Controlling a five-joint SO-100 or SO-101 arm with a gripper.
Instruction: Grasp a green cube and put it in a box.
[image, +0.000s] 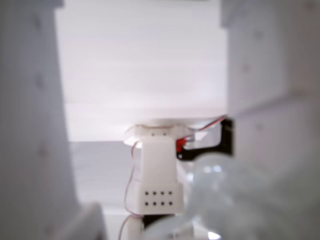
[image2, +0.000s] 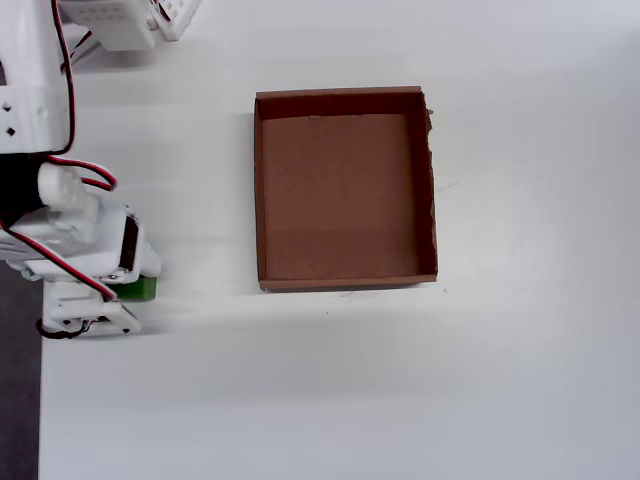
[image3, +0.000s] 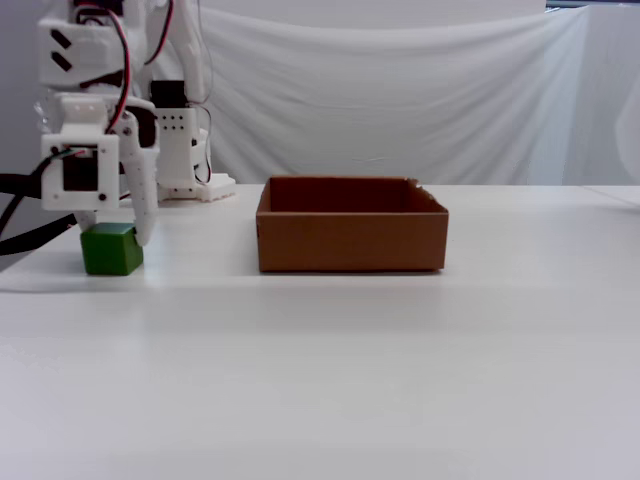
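Green cube (image3: 111, 249) sits on the counter (image3: 330, 370) directly under the jaws (image3: 118, 232), which hang at the far left of the fixed view with one white finger running down the cube's right side. Whether the jaws are pressing on the cube or merely straddling it cannot be told: the overhead view shows only a sliver of green (image2: 140, 289) poking out beneath the arm's wrist, and the wrist view is a blur of white parts with no cube in sight.

Right of the jaws, well apart across bare counter, stands the box (image3: 350, 240), brown cardboard with low walls and nothing inside it in the overhead view (image2: 262, 190).

The risks, as I judge them, start with the grip. If the fingers close off-centre or catch only the top edge, the cube could pivot and squirt out sideways. A shallow hold might also let it slip during the swing to the right. Carried too low, it could strike the box's near wall and shove the light tray along the counter instead of clearing it.
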